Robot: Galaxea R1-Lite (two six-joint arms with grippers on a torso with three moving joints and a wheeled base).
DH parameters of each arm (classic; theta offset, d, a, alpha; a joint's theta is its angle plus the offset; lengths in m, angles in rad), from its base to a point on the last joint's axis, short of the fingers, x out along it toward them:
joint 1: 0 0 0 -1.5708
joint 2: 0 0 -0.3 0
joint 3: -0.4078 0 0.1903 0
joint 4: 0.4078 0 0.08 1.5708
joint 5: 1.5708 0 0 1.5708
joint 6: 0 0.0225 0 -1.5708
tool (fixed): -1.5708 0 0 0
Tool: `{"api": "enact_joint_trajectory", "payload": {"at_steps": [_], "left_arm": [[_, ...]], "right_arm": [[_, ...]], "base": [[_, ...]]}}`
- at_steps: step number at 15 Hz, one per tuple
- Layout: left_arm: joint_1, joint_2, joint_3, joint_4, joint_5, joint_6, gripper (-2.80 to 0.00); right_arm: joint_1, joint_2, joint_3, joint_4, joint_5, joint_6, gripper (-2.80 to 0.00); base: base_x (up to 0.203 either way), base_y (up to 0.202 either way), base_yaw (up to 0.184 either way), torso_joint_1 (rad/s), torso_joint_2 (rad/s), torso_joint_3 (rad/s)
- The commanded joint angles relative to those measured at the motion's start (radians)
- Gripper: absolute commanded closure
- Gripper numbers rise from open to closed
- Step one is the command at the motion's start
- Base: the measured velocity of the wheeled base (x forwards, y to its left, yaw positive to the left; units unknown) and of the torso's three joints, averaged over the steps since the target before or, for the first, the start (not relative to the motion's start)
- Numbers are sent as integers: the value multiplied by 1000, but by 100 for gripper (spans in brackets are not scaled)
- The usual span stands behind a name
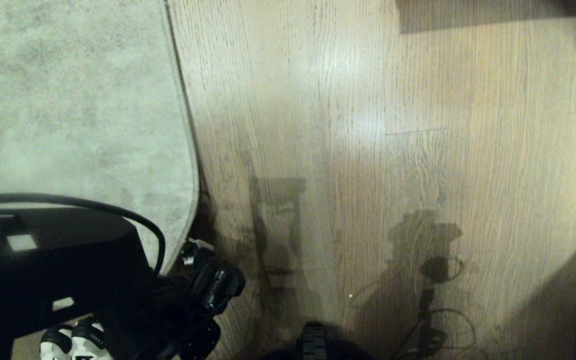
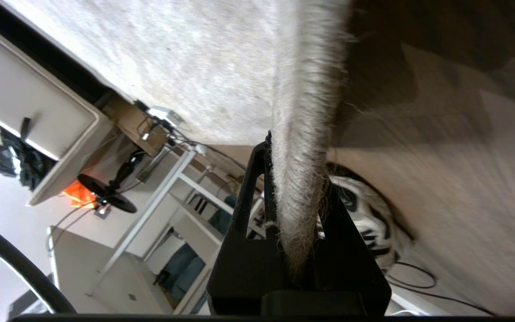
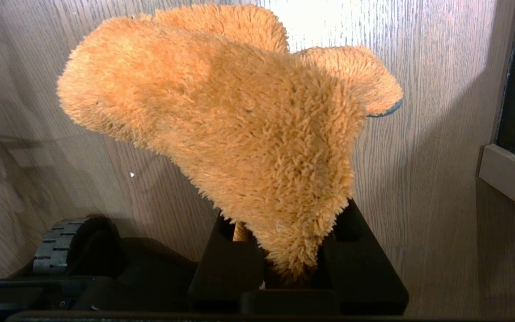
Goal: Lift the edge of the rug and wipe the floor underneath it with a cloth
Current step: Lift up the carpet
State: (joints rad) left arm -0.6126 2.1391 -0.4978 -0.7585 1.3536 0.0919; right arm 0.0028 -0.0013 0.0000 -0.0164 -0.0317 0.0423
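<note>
A: Item one, left gripper (image 2: 300,210)?
B: One. Fingers nearly together, pinching the rug edge (image 2: 302,147). The fuzzy hem runs between the two black fingers (image 2: 248,188) and sticks out past them. In the head view the left arm sits low on the left, at the near end of the rug's (image 1: 68,100) border.

A: Item two, right gripper (image 3: 291,250)?
B: One. Jaws drawn close, clamped on the cloth (image 3: 239,116). The pinched corner sits down between the fingers; the rest of the cloth flops out over the tips, above the floor (image 3: 418,179). I cannot tell whether it touches the planks.

A: Rugs?
B: One, pale grey, mottled. It fills the upper left of the head view, its border curving down toward the left arm. Beige backing shows beside the hem in the left wrist view.

A: Cloths?
B: One, orange and shaggy, seen only from the right wrist.

A: Floor?
B: Wood-grain planks, slight sheen, taking up the rest of the head view, with arm shadows across the near part.

A: Other entries?
B: One black cable (image 1: 93,205) arching over the left arm. One ribbed wheel (image 3: 56,246) at the base.
</note>
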Motion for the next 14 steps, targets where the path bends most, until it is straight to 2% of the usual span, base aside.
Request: {"api": "enact_joint_trajectory", "payload": {"at_steps": [1, 6, 7, 9, 10, 12, 14], "left_arm": [[16, -63, 8, -5, 5, 17, 0], [46, -129, 14, 3, -3, 22, 0], [58, -147, 18, 3, -25, 29, 0], [77, -190, 19, 1, -101, 69, 0], [81, -218, 19, -1, -117, 99, 0], [89, -267, 17, -4, -126, 136, 0], [90, -314, 16, -5, -127, 143, 0]], "right_arm": [[0, 1, 0, 0, 0, 0, 0], [0, 1, 0, 0, 0, 1, 0], [0, 1, 0, 0, 0, 1, 0], [0, 1, 0, 0, 0, 1, 0], [0, 1, 0, 0, 0, 1, 0], [0, 1, 0, 0, 0, 1, 0], [0, 1, 0, 0, 0, 1, 0]], "base": [[0, 0, 0, 0, 0, 0], [0, 0, 0, 0, 0, 0], [0, 0, 0, 0, 0, 0], [0, 0, 0, 0, 0, 0], [0, 0, 0, 0, 0, 0], [0, 0, 0, 0, 0, 0], [0, 0, 0, 0, 0, 0]]}}
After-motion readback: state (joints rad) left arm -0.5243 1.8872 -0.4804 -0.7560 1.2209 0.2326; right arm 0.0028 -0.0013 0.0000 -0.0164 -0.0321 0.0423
